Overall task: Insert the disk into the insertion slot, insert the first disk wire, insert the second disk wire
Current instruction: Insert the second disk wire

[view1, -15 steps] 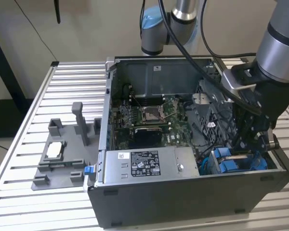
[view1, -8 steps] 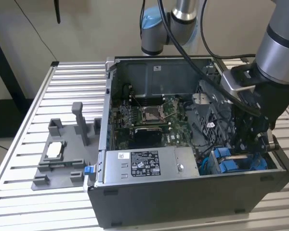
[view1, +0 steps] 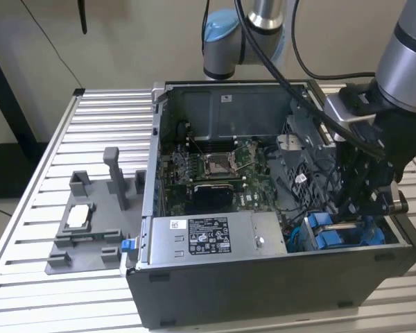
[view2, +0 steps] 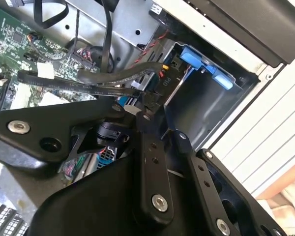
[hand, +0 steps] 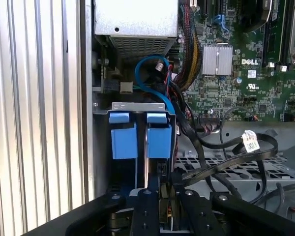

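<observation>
Blue-bracketed disk (hand: 160, 137) sits in the insertion slot (hand: 137, 106); fingers (hand: 152, 196) pinch one black wire (view2: 113, 78).

Disk (hand: 147, 140) is sitting seated in the insertion slot (hand: 137, 106), blue end tabs showing. Slot is lying at the case's front corner.

Grey fixture tray (view1: 83, 239) beside the computer case (view1: 263, 291).

The disk (hand: 146, 142) shows just its blue end tabs in the first wrist view, body hidden inside the insertion slot (hand: 137, 106).
</observation>
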`<state>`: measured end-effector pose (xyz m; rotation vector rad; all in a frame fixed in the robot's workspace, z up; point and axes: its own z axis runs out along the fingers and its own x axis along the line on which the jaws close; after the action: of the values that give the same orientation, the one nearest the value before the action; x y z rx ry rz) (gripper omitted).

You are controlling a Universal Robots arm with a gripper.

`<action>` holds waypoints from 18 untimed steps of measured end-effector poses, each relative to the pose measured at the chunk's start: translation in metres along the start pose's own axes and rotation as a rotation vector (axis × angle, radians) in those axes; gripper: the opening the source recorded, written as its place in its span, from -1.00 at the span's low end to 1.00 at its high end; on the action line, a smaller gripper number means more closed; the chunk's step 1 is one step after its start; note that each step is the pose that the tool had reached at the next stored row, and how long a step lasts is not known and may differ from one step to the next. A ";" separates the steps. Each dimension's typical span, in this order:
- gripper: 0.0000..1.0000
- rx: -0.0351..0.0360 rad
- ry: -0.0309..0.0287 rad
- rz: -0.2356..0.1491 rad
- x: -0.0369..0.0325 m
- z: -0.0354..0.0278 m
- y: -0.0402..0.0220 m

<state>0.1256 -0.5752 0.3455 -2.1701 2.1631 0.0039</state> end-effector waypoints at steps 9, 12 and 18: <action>-0.51 -0.0074 -0.0005 0.002 -0.0011 -0.0206 -0.0012; -0.51 -0.0074 -0.0005 0.002 -0.0014 -0.0251 -0.0015; -0.51 -0.0074 -0.0006 0.002 -0.0017 -0.0316 -0.0018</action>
<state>0.1258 -0.5753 0.3772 -2.1715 2.1685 0.0127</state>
